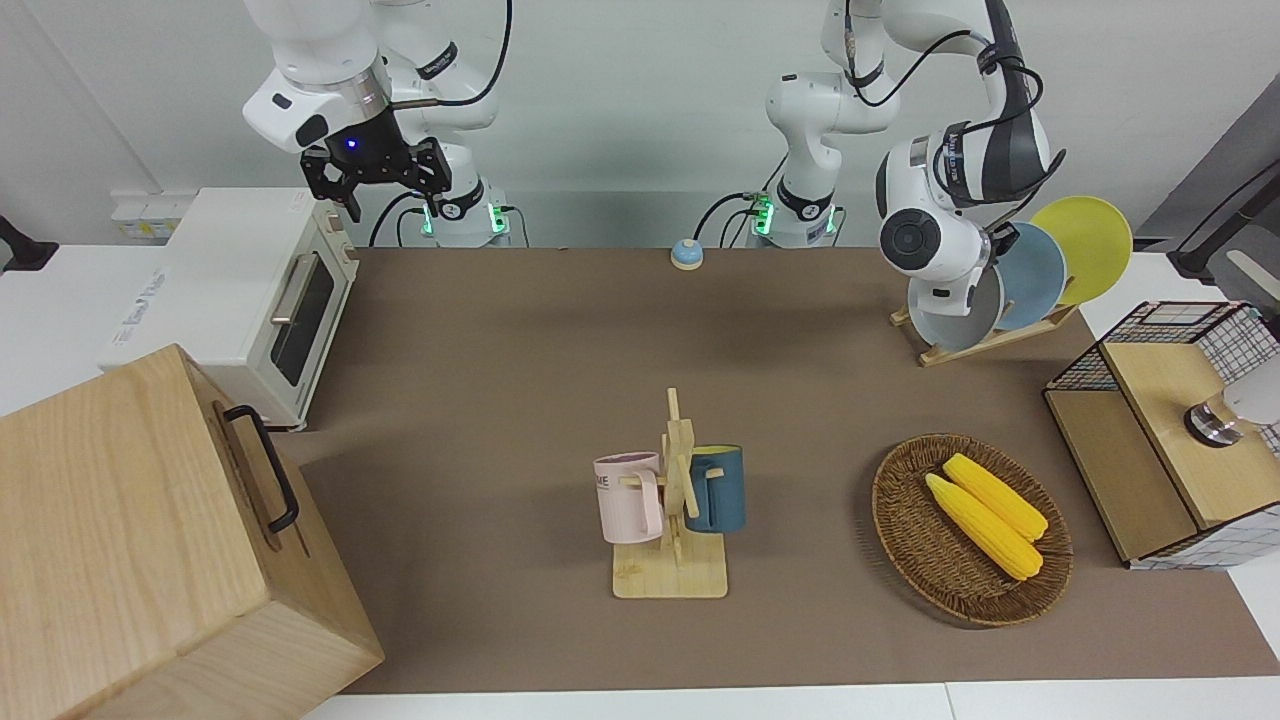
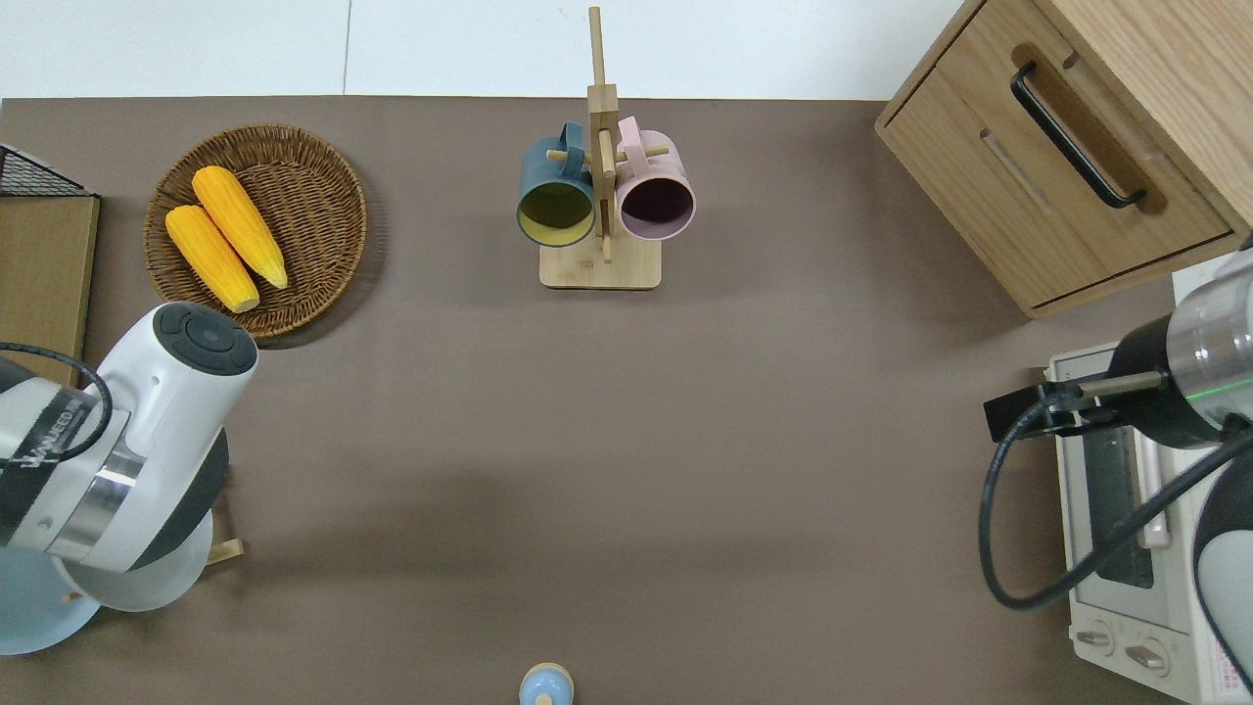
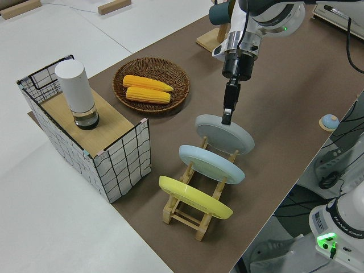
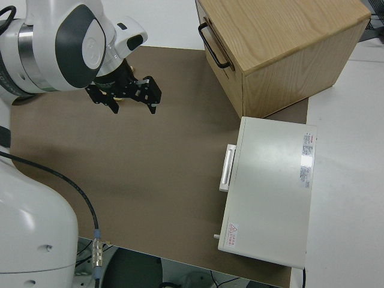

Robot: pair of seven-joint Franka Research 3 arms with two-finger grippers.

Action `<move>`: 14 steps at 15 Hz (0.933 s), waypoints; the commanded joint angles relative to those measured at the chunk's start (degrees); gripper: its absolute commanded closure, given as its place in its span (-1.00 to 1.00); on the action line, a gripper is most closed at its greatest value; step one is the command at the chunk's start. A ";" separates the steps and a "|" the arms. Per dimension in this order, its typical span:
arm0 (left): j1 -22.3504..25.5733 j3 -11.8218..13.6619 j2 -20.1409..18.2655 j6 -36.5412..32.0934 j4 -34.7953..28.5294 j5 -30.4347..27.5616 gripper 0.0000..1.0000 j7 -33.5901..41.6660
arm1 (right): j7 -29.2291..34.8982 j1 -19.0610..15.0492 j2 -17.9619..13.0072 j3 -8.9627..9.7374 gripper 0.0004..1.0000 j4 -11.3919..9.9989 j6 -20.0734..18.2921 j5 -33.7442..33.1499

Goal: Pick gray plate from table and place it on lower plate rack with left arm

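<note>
The gray plate (image 3: 227,137) leans in the slot of the lower plate rack (image 3: 187,216) farthest from the robots, beside a sky-blue plate (image 3: 213,165) and a yellow plate (image 3: 193,199). My left gripper (image 3: 227,118) reaches in at a slant and is shut on the gray plate's upper rim. In the front view the left wrist covers most of the gray plate (image 1: 945,325) on the rack (image 1: 975,342). In the overhead view only the plate's edge (image 2: 166,586) shows under the arm. My right gripper (image 1: 372,185) is open and parked.
A wicker basket (image 1: 905,540) with two corn cobs and a wire crate (image 1: 1170,430) stand farther from the robots than the rack. A mug stand (image 1: 672,500) is mid-table. A toaster oven (image 1: 240,290) and a wooden cabinet (image 1: 140,540) stand at the right arm's end.
</note>
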 commanded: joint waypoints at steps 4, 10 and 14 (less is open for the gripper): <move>-0.75 -0.01 -0.01 0.73 0.17 -1.44 -0.80 2.15 | -0.19 -0.76 -0.27 0.38 -0.98 0.35 -0.87 0.20; -0.75 -1.50 -1.94 3.89 2.28 -7.93 -0.98 2.42 | -0.19 -0.84 -0.27 0.38 -0.98 0.35 -0.87 0.20; -0.32 -1.50 -4.31 6.62 9.03 -22.85 -0.98 3.13 | -0.19 -0.84 -0.27 0.38 -0.98 0.35 -0.87 0.20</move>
